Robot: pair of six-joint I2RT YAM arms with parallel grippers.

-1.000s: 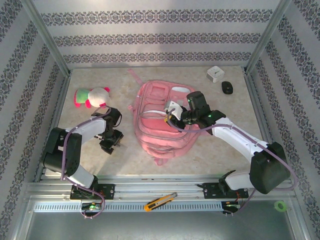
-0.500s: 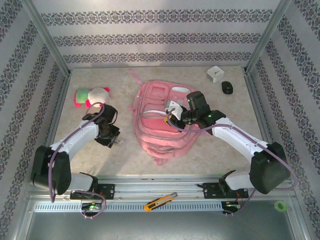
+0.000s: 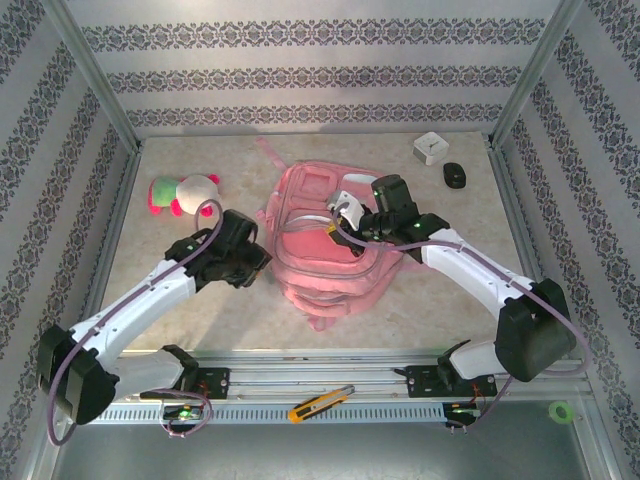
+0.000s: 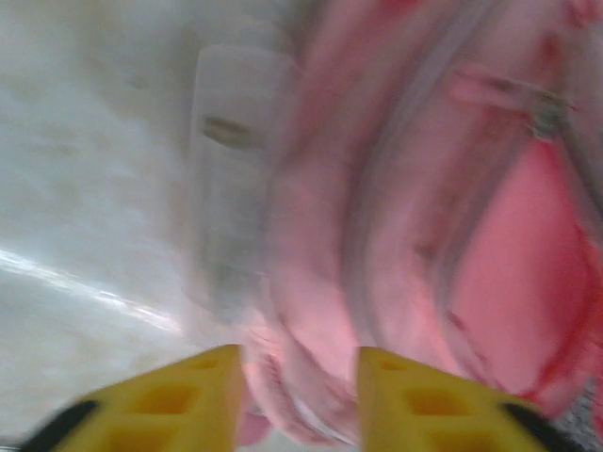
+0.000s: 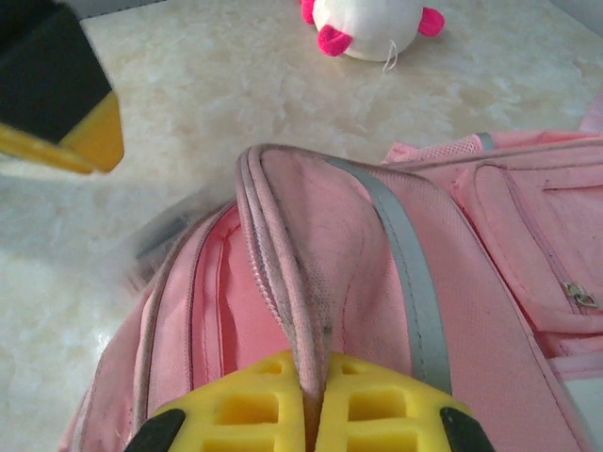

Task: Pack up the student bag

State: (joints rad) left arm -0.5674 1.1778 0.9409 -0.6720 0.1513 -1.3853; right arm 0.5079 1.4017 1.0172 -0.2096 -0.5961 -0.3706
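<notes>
The pink student bag (image 3: pixel 320 275) lies flat mid-table, its main zip open. My right gripper (image 3: pixel 347 222) is shut on the edge of the bag's front flap (image 5: pixel 311 311) and holds it up, so the pink lining shows. At the bag's left edge is my left gripper (image 3: pixel 258 258), with its yellow fingers (image 4: pixel 212 400) part open and empty above a blurred clear plastic thing (image 4: pixel 231 179) that reaches toward the opening. From the right wrist view, that clear thing (image 5: pixel 155 240) is a smear by the bag's mouth, and the left gripper's fingertip (image 5: pixel 89 137) hangs above it.
A pink, green and white plush toy (image 3: pixel 185 193) lies at the back left. At the back right are a white box (image 3: pixel 431 148) and a small black object (image 3: pixel 455 175). On the front rail lie a yellow box cutter (image 3: pixel 320 402) and a green tape roll (image 3: pixel 561 410).
My left arm swung from the table at the left over to the bag's left edge while its jaws narrowed. My right gripper kept its hold on the flap and shifted slightly back.
</notes>
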